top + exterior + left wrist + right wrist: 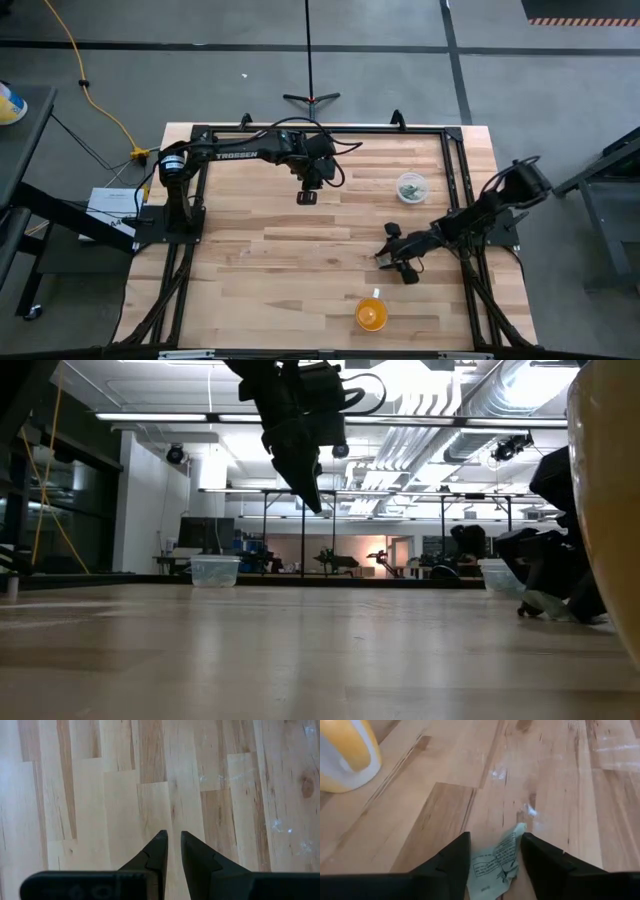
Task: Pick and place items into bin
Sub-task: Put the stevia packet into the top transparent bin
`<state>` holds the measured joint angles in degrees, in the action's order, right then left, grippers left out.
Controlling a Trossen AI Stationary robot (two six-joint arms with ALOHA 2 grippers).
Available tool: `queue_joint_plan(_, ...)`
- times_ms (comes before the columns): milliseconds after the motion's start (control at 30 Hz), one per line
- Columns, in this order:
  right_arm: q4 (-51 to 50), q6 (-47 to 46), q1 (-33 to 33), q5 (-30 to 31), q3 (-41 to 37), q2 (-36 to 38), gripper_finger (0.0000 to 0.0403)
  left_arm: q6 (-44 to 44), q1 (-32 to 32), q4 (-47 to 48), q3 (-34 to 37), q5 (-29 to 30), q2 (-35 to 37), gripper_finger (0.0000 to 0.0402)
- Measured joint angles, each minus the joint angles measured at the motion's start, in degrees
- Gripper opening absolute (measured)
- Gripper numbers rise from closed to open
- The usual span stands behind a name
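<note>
A small pale green crumpled piece with black print (495, 862) lies on the wooden table between the fingers of my right gripper (495, 836), which is low over the table right of centre (383, 258). My left gripper (307, 198) hangs high over the far middle of the table. Its fingers (159, 850) stand almost together with nothing between them. A clear round cup (411, 187) with several pale pieces inside stands at the far right. My right gripper has the pale green piece between its two fingers, one finger at the piece's one side edge (474, 866), the other at its raised corner (519, 831). The fingers come in slanting down from the table's right side. The piece rests on the table.
An orange cup (371, 314) stands near the table's front edge, close to my right gripper and also in the right wrist view (345, 755). Black frame rails (458, 180) run along the table's sides. Bare wood lies across the table's left half.
</note>
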<state>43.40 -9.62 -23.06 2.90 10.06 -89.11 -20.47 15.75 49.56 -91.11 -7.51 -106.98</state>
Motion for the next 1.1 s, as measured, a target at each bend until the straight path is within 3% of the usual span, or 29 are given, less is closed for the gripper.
queue_joint_plan(500, -3.85, -2.24, 3.66, -3.63, 0.0, 2.65, 0.0102, -0.55, 0.0, 0.07, 0.0, 0.0, 0.0, 0.0088)
queue_joint_plan(800, -3.93, -1.86, 3.71, -4.71, 0.0, 2.63, 0.002, -1.66, 0.0, 0.0, 0.0, 0.0, 0.0, 0.0088)
queue_joint_plan(1100, 4.75, 0.66, 7.37, 2.27, 1.64, 2.61, 0.0004, 0.6, 0.0, 2.03, 0.02, 0.29, 0.0, 0.0088)
